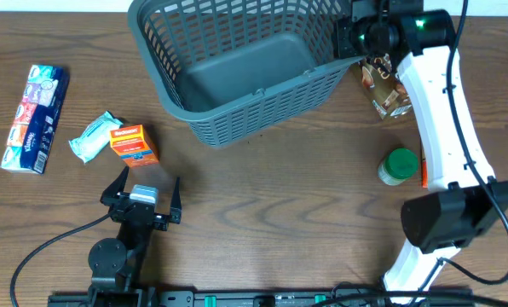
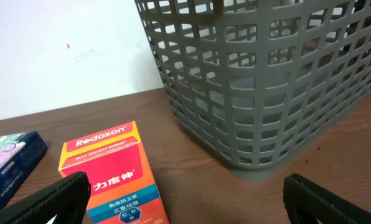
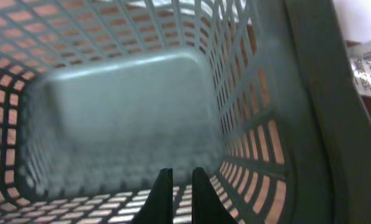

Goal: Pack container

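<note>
1. Slim black fingers (image 3: 162, 199) of the right gripper (image 3: 181, 180) sit lowest in the right wrist view, drawn together with nothing visible between them. They hang at the right end of the large dark grey plastic container (image 3: 129, 112), a lattice-sided basket, and look down onto its bare solid floor. Whether they touch its wall, I cannot tell.
2. Seen from overhead, the container stands at the far middle of the brown wooden table (image 1: 279, 213) and holds nothing. Packing has not begun, as I judge it, and every item is left to go in.
3. At the near left, the left gripper (image 1: 150, 179) has its fingers spread wide and empty. It points at the orange cardboard box (image 1: 135, 145) lying just ahead, which looks like the handiest first pick.
4. Touching that box on its left is a crumpled white and teal packet (image 1: 90, 136). A blue multipack of pocket tissues (image 1: 35, 119) lies well apart, toward the left edge.
5. On the right, a brown printed pouch (image 1: 382, 89) lies just beside the container's right wall, partly under the white right arm (image 1: 446, 119). A green-lidded jar (image 1: 399, 165) stands near that arm.
6. As obstacles I count the tall lattice wall between the left-hand items and the container's floor, since anything from there must clear the rim. The right arm also covers part of the pouch, and its gripper sits at the opening.
</note>
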